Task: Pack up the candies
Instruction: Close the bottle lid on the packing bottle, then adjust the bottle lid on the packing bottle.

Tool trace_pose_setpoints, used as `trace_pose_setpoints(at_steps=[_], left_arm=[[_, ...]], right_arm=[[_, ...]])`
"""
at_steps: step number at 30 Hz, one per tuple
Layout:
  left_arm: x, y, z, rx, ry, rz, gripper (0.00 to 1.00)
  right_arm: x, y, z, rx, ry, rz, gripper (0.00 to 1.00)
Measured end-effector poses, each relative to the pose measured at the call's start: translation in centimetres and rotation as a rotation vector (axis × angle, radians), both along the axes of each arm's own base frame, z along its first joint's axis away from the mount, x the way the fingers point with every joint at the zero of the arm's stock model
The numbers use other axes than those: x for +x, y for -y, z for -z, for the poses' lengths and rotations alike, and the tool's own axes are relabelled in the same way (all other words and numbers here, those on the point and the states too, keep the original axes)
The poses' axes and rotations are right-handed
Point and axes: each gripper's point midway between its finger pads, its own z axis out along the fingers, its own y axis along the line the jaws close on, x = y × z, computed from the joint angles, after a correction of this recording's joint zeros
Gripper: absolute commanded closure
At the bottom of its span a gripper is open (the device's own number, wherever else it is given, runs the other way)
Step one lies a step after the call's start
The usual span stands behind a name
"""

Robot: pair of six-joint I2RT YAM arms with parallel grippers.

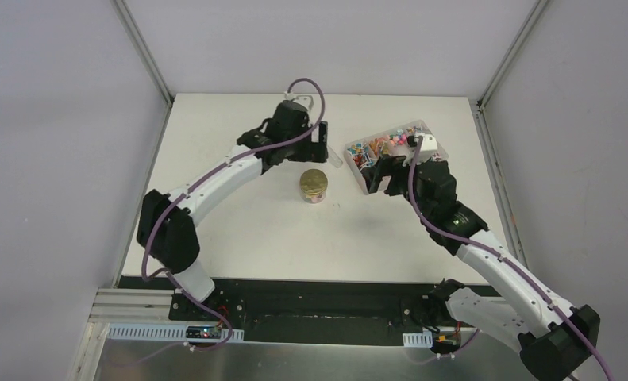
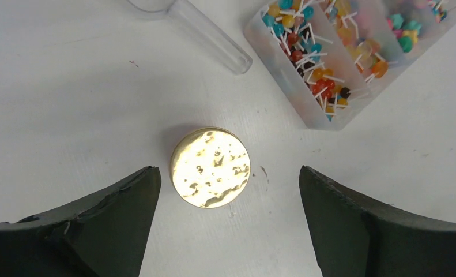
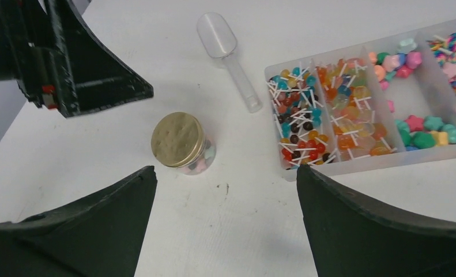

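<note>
Plainly, the capped jar (image 2: 210, 168) sits below the left gripper (image 1: 320, 139), in line between its wide-apart jaws.
Right gripper (image 1: 380, 176), jaws also apart and empty, hangs nearer the candies (image 3: 306, 124) in their tray (image 3: 329, 169).

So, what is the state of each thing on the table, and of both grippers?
Tray: open, candies in its compartments.
Jar: upright, closed, some candies inside.
Scoop: lying flat, empty.
Left gripper: open, above the jar.
Right gripper: open, holding nothing.
</note>
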Motion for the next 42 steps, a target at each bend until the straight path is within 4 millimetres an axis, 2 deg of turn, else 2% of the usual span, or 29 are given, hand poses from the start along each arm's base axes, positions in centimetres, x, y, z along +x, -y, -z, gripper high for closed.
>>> trace_pose_setpoints(at_steps=[3,6,8,10,12,15,17,19,27,30,36,42], left_arm=[[0.6,-2.0,-1.8,-0.113,0.013,-0.019,0.13],[0.8,-4.1,-2.1,-0.218,0.002,-0.038,0.18],[0.5,-5.5,-1.1,-0.271,-0.022,-0.05,0.18],[0.4,-6.8,0.4,-0.285,-0.049,-0.069,0.2],[-0.3,-7.0,1.9,-0.288,-0.083,-0.062,0.22],[-1.6,-6.6,3.9,-0.296,-0.142,-0.033,0.25],[-2.0,-6.4,4.7,-0.303,-0.166,-0.016,0.26],[-2.0,-6.1,5.4,-0.308,-0.177,-0.007,0.28],[-1.2,-5.3,7.1,-0.33,-0.19,0.022,0.35],[-1.0,-5.1,8.2,-0.324,-0.208,0.022,0.37],[-0.9,-5.1,10.7,-0.306,-0.258,0.013,0.39],[-0.6,-4.6,11.0,-0.323,-0.258,0.031,0.43]], right_arm=[[0.3,-1.4,0.7,0.035,-0.036,-0.037,0.18],[0.7,-3.3,1.8,0.083,-0.077,-0.086,0.31],[1.0,-4.6,2.9,0.11,-0.118,-0.123,0.48],[1.4,-6.0,4.3,0.132,-0.166,-0.155,0.61],[1.7,-7.1,6.2,0.137,-0.22,-0.181,0.71],[2.0,-8.6,9.5,0.124,-0.32,-0.217,0.8],[2.4,-9.6,11.3,0.114,-0.38,-0.241,0.82],[2.7,-10.5,12.2,0.111,-0.415,-0.266,0.82],[4.9,-13.2,12.1,0.115,-0.424,-0.33,0.86],[5.5,-13.9,12.9,0.107,-0.441,-0.345,0.88],[6.2,-14.5,16.1,0.075,-0.499,-0.351,0.92],[7.1,-15.1,16.0,0.087,-0.475,-0.358,0.93]])
